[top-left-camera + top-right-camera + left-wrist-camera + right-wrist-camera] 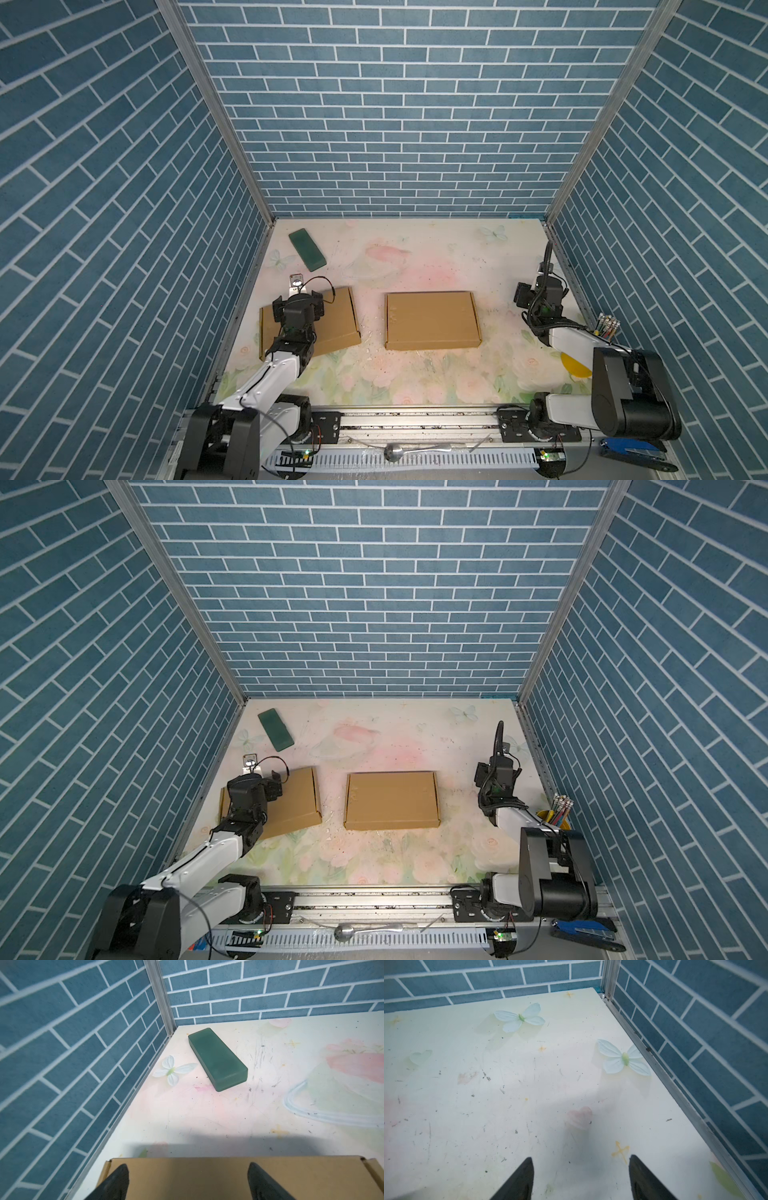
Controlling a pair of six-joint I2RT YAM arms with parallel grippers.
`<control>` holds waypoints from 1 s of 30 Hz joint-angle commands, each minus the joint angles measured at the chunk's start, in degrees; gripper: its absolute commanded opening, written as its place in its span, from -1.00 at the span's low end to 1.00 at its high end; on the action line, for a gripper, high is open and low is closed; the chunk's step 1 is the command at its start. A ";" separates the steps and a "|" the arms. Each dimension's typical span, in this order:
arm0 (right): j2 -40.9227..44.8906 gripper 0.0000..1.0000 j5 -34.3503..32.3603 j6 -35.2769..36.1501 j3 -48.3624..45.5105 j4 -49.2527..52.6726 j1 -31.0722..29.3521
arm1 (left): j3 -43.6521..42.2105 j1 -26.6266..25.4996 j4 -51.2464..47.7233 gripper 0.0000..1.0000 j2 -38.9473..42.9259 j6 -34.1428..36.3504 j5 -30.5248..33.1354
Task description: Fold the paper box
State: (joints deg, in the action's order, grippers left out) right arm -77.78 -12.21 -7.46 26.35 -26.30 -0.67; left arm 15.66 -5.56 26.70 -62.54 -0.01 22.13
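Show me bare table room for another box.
Free: the back right, between the middle box, the back wall and the right tool; also the front strip before both boxes. Crowded: the left, with green block, left box and left tool.

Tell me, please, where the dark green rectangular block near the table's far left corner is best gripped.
Probably across its two long sides, near mid-length, coming straight down. The dark green rectangular block lies flat on the floral table with nothing touching it, so those narrow faces are free. It sits diagonally, so the jaws would need turning to match.
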 commanded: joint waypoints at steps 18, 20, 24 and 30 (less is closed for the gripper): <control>-10.44 0.98 4.04 4.78 -5.19 -26.11 0.90 | 2.88 4.95 29.62 0.99 -24.98 1.39 -15.04; -10.48 0.98 4.03 4.74 -5.17 -25.96 0.88 | 3.73 4.95 27.67 0.99 -24.89 1.41 -15.36; -10.35 0.98 4.11 4.52 -4.90 -25.25 1.06 | 5.16 4.95 25.41 0.99 -25.08 3.22 -19.60; -10.35 0.98 4.21 4.56 -4.90 -25.20 1.14 | 5.33 2.93 25.22 0.99 -25.26 6.17 -20.62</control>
State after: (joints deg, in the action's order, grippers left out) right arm -88.23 -7.70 -2.98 20.51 -50.22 0.12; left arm 20.01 -1.89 53.28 -87.33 4.36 2.24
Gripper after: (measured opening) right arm 0.991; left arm 0.995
